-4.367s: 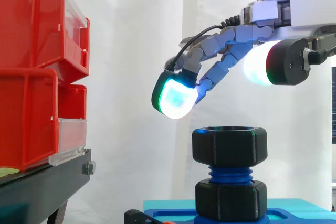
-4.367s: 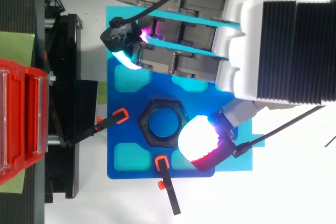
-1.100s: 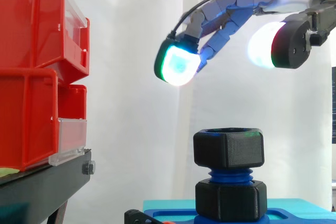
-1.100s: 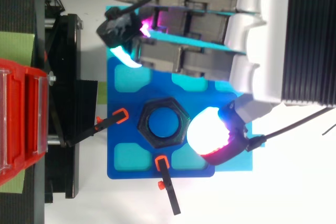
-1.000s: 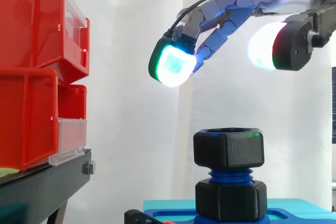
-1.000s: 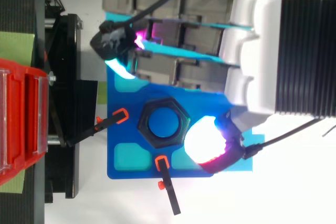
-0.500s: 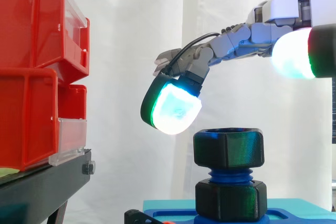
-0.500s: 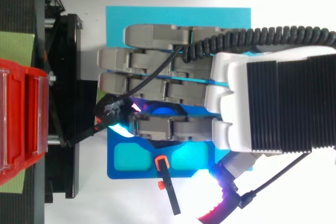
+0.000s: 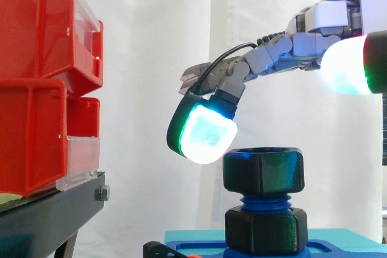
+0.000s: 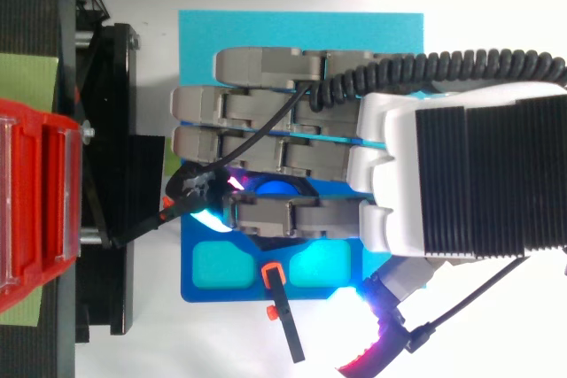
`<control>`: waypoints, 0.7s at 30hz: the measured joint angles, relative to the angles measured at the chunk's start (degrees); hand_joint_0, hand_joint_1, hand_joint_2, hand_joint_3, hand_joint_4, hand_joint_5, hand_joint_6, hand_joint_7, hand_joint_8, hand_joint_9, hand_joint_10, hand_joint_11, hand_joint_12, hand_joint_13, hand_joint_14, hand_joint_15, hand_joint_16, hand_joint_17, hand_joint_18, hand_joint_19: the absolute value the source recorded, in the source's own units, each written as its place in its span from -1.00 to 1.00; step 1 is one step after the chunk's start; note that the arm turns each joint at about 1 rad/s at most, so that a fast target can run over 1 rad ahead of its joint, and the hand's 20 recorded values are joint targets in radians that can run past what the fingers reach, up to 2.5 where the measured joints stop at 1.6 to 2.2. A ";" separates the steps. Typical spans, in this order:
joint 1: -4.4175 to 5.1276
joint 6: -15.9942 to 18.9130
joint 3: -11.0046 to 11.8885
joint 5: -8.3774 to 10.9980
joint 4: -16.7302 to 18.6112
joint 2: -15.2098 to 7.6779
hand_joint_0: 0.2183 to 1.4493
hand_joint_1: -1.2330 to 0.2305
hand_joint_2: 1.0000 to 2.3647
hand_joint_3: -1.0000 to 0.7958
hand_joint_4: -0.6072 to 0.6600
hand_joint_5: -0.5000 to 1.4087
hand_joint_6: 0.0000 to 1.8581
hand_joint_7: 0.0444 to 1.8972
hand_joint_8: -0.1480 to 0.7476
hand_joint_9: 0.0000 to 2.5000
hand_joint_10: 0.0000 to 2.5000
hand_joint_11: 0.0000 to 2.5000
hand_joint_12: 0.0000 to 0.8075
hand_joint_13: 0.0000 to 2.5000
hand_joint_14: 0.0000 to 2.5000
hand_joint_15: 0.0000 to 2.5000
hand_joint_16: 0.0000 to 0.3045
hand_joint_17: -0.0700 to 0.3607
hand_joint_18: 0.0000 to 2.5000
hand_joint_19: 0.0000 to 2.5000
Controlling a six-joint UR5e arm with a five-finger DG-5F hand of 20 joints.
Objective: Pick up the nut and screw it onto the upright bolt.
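Note:
A black hex nut (image 9: 263, 170) sits on top of the upright blue bolt (image 9: 264, 200), with a second black nut (image 9: 266, 231) lower on the thread. The bolt stands on a blue plate (image 10: 213, 263). My hand (image 10: 390, 174) hovers over the nut, open, with its fingers (image 10: 266, 112) stretched out flat above it. One glowing green-white fingertip (image 9: 205, 137) hangs at the nut's upper left edge; I cannot tell if it touches. The glowing thumb (image 9: 347, 64) stays well apart, up on the right. Nothing is held.
Red bins (image 9: 42, 83) are stacked on a black stand (image 9: 54, 209) at the left. A cyan mat (image 10: 301, 28) lies under the blue plate, and an orange-tipped clamp (image 10: 270, 276) pins the plate's near edge.
Over the last second the hand swung in over the nut and came down. In the last half second the lit fingertip edged closer to the nut's rim. The nut stayed put.

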 measured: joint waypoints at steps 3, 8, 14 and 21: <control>-0.13 -0.02 0.00 -0.28 -0.05 -0.01 -0.64 0.65 -1.00 -0.44 0.27 -0.58 -0.46 -0.22 -0.19 -0.74 -1.00 -1.00 -0.25 -1.00 -1.00 -1.00 -0.73 -0.24 -1.00 -1.00; -0.51 -0.09 -0.02 -1.13 -0.33 0.00 -0.63 0.61 -1.00 -0.44 0.31 -0.55 -0.46 -0.19 -0.18 -0.64 -1.00 -1.00 -0.29 -0.94 -1.00 -1.00 -0.75 -0.28 -1.00 -1.00; -1.49 -1.15 -0.03 -2.03 -0.54 0.00 -0.61 0.58 -1.00 -0.44 0.35 -0.50 -0.46 -0.05 -0.14 -0.50 -1.00 -1.00 -0.33 -0.86 -1.00 -1.00 -0.77 -0.32 -1.00 -1.00; -3.41 -4.05 -0.01 -3.33 -1.48 0.00 -0.60 0.55 -1.00 -0.44 0.29 -0.46 -0.46 0.13 -0.14 -0.38 -1.00 -1.00 -0.38 -0.77 -1.00 -1.00 -0.80 -0.36 -1.00 -1.00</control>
